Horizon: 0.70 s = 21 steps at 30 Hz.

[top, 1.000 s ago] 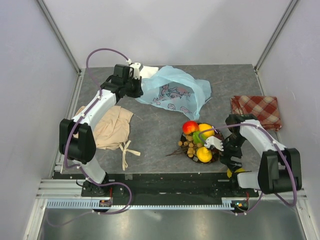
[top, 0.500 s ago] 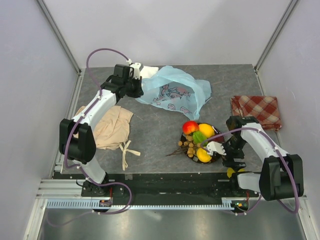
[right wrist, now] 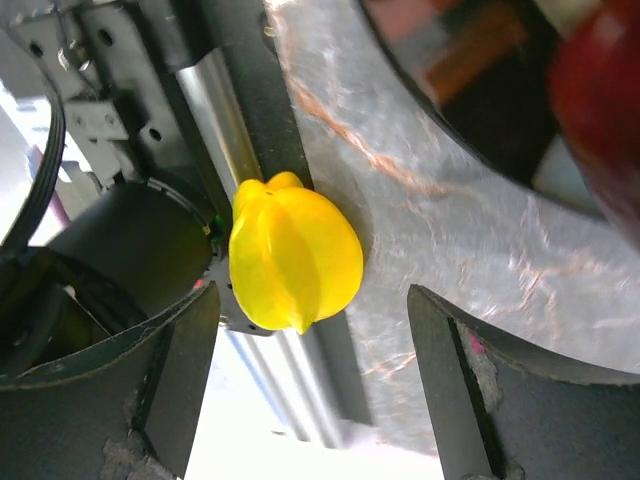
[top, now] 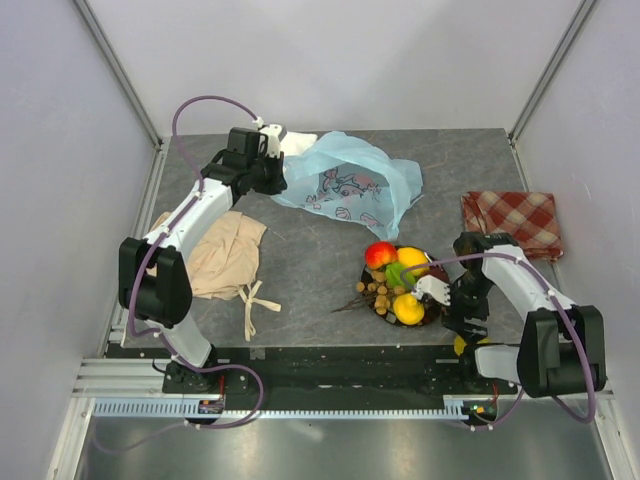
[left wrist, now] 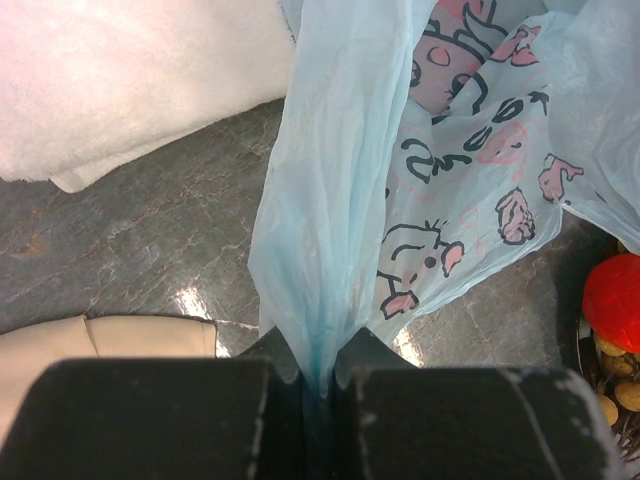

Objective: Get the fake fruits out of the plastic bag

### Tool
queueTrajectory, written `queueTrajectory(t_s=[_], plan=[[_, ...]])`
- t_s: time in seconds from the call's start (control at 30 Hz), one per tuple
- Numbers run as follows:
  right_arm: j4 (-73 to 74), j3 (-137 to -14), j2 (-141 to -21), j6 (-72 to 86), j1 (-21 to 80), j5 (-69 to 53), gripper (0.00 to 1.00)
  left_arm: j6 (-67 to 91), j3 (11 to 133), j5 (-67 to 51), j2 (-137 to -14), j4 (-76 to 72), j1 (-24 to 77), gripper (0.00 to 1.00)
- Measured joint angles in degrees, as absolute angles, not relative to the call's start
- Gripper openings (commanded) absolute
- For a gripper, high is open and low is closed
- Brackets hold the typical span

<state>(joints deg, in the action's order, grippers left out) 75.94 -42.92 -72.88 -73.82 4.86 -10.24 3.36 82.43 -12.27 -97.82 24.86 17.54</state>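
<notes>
Overhead view of a grey surface [top: 300,270] between two robot arms. Most of the work looks done: the fruits [top: 395,280] sit heaped on a dark plate [top: 364,274] at front right, outside the pale blue plastic bag [top: 350,185], which lies slack and seemingly empty at the back. The left hand [left wrist: 320,372] is pressed together on a fold of the bag. The right hand [right wrist: 310,400] is spread and holds nothing; one yellow fruit [right wrist: 295,262] shows between its fingers, stranded at the front edge against the metal rail [right wrist: 215,100], a tight spot beside the arm base. A checked cloth [top: 510,222] lies at right and a beige cloth [top: 225,255] at left, with bare surface between
</notes>
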Motion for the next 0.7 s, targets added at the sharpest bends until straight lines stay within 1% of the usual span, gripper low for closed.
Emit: queueTrajectory(t_s=[0.13,0.23,0.3,0.33,0.37,0.47,0.53,0.6,0.7], plan=[[76.42,-46.68,-78.56,-66.96,-0.21,-11.09,0.86,3.36,82.85,-12.34,-97.82,24.95,17.54,0.02],[75.37,-49.89,-82.70,-60.51,-3.75,-10.85,0.85,3.38,83.48,-12.49,-97.82,25.17,17.54,0.02],[75.31,-49.95,-82.65,-56.27,-4.32,-10.15,0.91,3.38,84.05,-12.60,-97.82,25.19,17.54,0.02],[75.48,-49.95,-82.06,-54.41,-4.36,-10.13,0.89,3.38,84.31,-12.60,-97.82,25.17,17.54,0.02],[75.59,-49.95,-81.10,-52.86,-4.36,-10.20,0.84,3.38,84.51,-12.60,-97.84,25.15,17.54,0.02],[76.14,-49.98,-78.56,-48.60,-3.92,-10.22,0.88,3.36,84.68,-12.60,-97.84,25.17,17.54,0.02],[76.34,-49.98,-78.19,-46.44,-3.68,-10.17,0.85,3.36,84.68,-12.60,-97.84,25.19,17.54,0.02],[76.38,-49.98,-78.15,-43.62,-3.51,-9.32,0.91,3.36,84.68,-12.58,-97.84,25.21,17.54,0.02],[76.51,-50.09,-78.46,-37.34,-3.64,-7.14,0.89,3.33,84.71,-12.49,-97.82,25.21,17.54,0.02]])
